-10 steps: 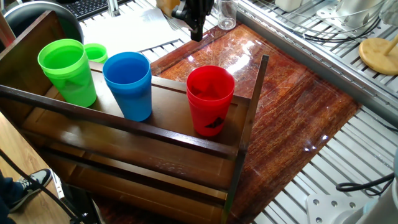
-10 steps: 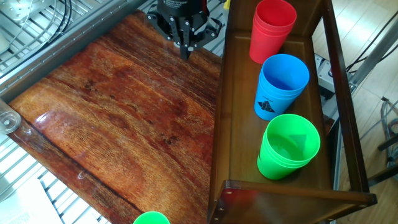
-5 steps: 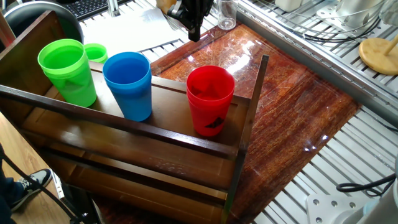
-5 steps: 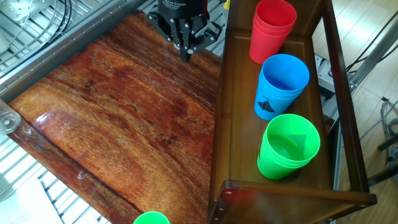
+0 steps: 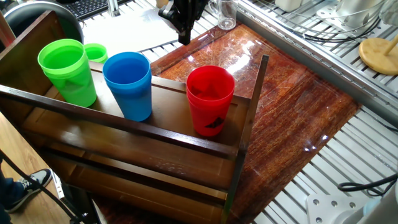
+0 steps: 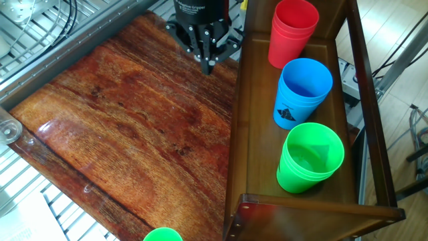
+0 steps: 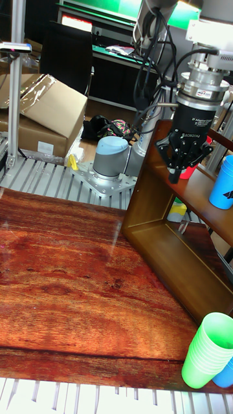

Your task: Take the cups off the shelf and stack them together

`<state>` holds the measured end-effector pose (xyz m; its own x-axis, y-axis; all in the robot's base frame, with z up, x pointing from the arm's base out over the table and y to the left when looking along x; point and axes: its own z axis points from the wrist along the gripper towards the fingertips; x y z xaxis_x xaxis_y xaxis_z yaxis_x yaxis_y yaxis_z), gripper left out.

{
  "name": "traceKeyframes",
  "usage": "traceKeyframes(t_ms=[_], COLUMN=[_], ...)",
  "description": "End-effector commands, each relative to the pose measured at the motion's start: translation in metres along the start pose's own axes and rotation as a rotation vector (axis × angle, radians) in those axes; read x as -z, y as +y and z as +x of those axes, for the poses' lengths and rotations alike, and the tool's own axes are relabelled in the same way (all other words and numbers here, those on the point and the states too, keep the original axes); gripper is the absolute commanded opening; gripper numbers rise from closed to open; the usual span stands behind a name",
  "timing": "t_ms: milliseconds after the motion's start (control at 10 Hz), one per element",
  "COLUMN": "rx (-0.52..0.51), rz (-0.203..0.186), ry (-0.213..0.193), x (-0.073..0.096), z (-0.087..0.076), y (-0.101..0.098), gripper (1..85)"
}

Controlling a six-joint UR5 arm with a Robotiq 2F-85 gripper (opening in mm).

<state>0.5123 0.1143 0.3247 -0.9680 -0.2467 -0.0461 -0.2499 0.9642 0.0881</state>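
Observation:
Three cups stand in a row on the top board of the dark wooden shelf: a bright green cup, a blue cup and a red cup with a black mark. In the other fixed view they are the red cup, blue cup and green cup on the shelf. My gripper hangs over the tabletop just beside the shelf's red-cup end, fingers together and holding nothing, apart from every cup. The same gripper points straight down. In the tall view the gripper partly hides the red cup.
A glossy reddish-brown tabletop lies beside the shelf. A smaller green cup sits beyond the shelf, seen as a stack in the tall view. A clear glass stands at the tabletop's far edge. Metal rails surround the table.
The shut gripper has shifted sideways toward the shelf. The cups have not moved.

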Motion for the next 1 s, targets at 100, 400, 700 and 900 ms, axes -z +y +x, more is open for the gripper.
traceKeyframes(t_ms=[100,400,700,900], rx=[0.120,0.159,0.205,0.196], rz=[0.055,0.092,0.096,0.106], ry=[-0.042,0.011,0.077,0.118], x=[0.002,0.002,0.016,0.052], z=[-0.011,0.001,0.017,0.032], y=[-0.014,-0.024,-0.023,-0.003], gripper=[1.3,1.3,1.3,1.3])
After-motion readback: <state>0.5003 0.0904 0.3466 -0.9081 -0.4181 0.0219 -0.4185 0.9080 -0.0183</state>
